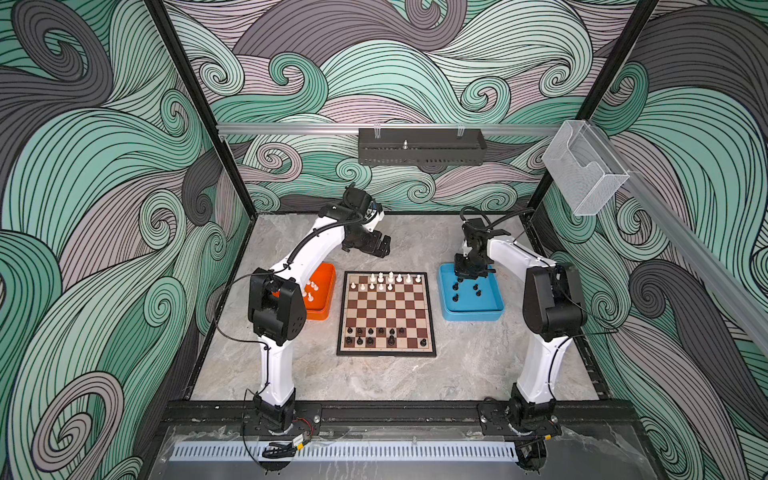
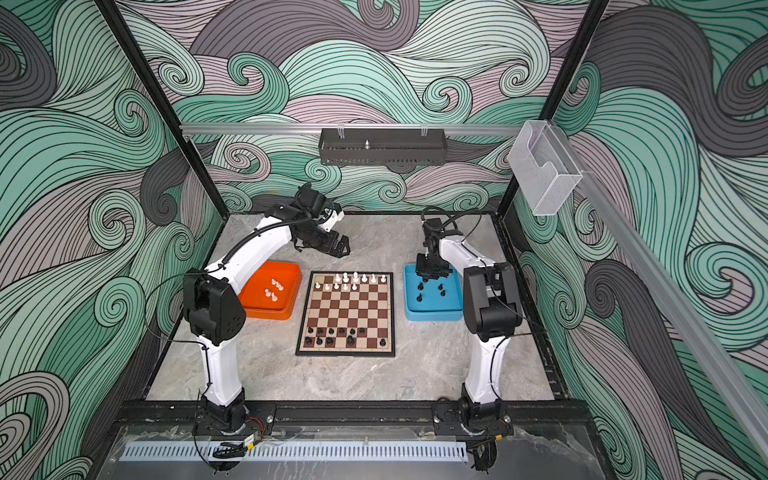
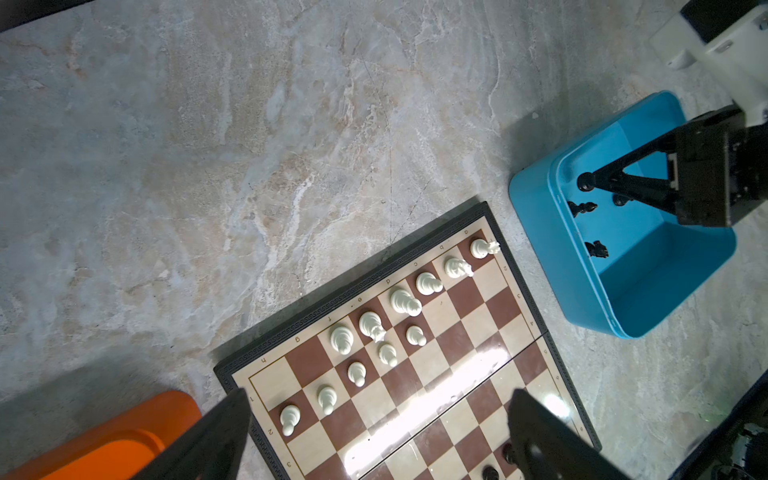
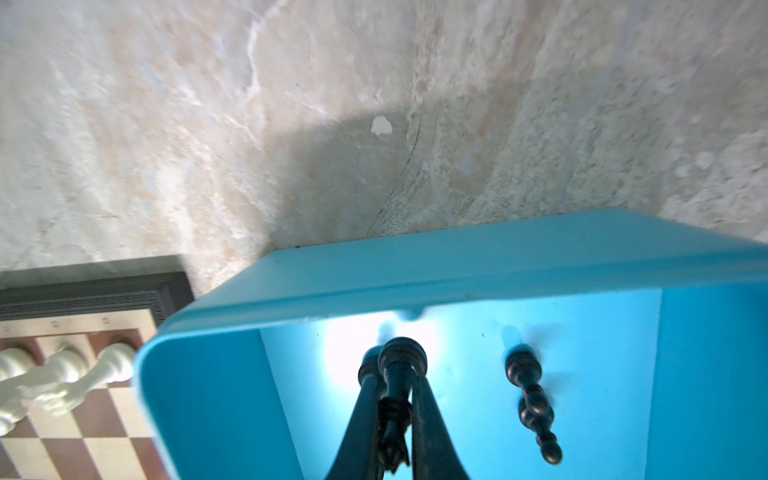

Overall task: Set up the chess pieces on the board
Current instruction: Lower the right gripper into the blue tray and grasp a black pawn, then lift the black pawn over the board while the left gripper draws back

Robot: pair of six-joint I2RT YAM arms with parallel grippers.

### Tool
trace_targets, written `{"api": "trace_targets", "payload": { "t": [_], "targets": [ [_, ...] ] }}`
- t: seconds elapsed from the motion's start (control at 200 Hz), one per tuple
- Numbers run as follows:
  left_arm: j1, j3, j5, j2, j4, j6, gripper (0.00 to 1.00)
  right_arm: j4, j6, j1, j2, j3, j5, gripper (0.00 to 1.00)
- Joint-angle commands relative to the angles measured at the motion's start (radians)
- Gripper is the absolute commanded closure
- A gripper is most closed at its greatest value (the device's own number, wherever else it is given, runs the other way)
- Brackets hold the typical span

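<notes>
Slotted grey metal strip (image 1: 345,452) noted at front edge. Square glossy brown-and-cream board (image 1: 386,309): black plastic chessmen (image 1: 391,340) set on near rows, white chessmen (image 1: 390,277) on far rows. Smooth orange plastic tray (image 1: 324,309) partly hidden by left arm (image 1: 274,307). Inside blue plastic tray (image 1: 473,313), right gripper (image 4: 397,374) clamped on a round-based black piece (image 4: 401,357), type unclear. Left gripper (image 1: 385,246) spread wide, empty, near the board's far edge.

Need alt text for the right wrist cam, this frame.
The right gripper is shut on a black chess piece inside the blue tray, with a second black piece beside it. Beyond the tray wall lie the marble table and a corner of the board with white pieces.
</notes>
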Motion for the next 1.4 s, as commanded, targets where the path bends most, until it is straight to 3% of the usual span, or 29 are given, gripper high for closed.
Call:
{"api": "trace_targets", "payload": {
  "t": [0.0, 0.26, 0.44, 0.791, 1.081, 1.396],
  "targets": [
    [0.018, 0.009, 0.035, -0.028, -0.003, -0.028, 0.01, -0.025, -0.017, -0.003, -0.04, 0.03, 0.022, 0.88],
    [0.072, -0.051, 0.042, -0.088, 0.05, -0.099, 0.02, -0.05, -0.017, 0.018, -0.1, 0.036, 0.003, 0.88],
    [0.132, -0.124, 0.068, -0.154, 0.098, -0.137, 0.01, -0.079, -0.015, 0.091, -0.152, 0.044, -0.009, 0.88],
    [0.341, -0.366, 0.176, -0.306, 0.261, -0.315, 0.01, -0.112, -0.003, 0.382, -0.232, 0.014, -0.137, 0.87],
    [0.499, -0.496, 0.17, -0.382, 0.319, -0.42, 0.01, -0.07, 0.004, 0.605, -0.243, -0.05, -0.16, 0.87],
    [0.55, -0.59, 0.175, -0.394, 0.372, -0.427, 0.01, -0.026, -0.042, 0.732, -0.231, -0.089, -0.158, 0.86]
  ]
}}
